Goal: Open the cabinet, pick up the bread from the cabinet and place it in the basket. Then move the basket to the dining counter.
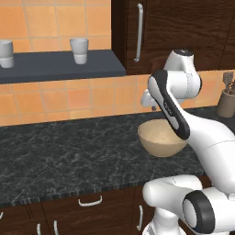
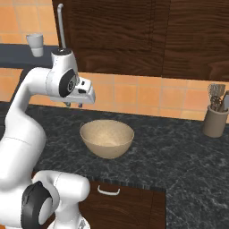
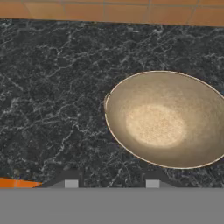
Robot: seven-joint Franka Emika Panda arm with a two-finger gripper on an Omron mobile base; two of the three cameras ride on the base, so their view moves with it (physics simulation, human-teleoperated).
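Basket (image 2: pixel 107 138): wide round bowl, beige-tan, speckled inside, smooth thin rim; upright on the black worktop (image 2: pixel 179 147), a dark stone surface with pale veining. Nothing inside.

Cabinet (image 1: pixel 183 32): dark brown wood grain, door closed, long vertical silver bar handle (image 1: pixel 138 32) near its left edge. Orange tiled wall behind. Dark shelf (image 1: pixel 59 64) to the left, carrying white cups (image 1: pixel 79 50). Brown utensil holder (image 2: pixel 214 120) at the right end of the worktop. Dark wood drawers (image 1: pixel 89 209) below, with small curved silver handles.

Claw (image 2: pixel 74 104): raised above the worktop, pointing down, below the cabinet and in front of the tiles. Nothing pinched. Fingertips (image 3: pixel 71 180) parted with a clear gap in the hand view, moderately spread. Basket below and to the right of the claw in the right base view, apart from it; right of centre in the hand view.

Bread not identifiable; cabinet interior hidden by the closed door. Basket partly covered by the arm in the left base view and cut off at the right edge of the hand view. Fingertips small and hard to make out in both base views.
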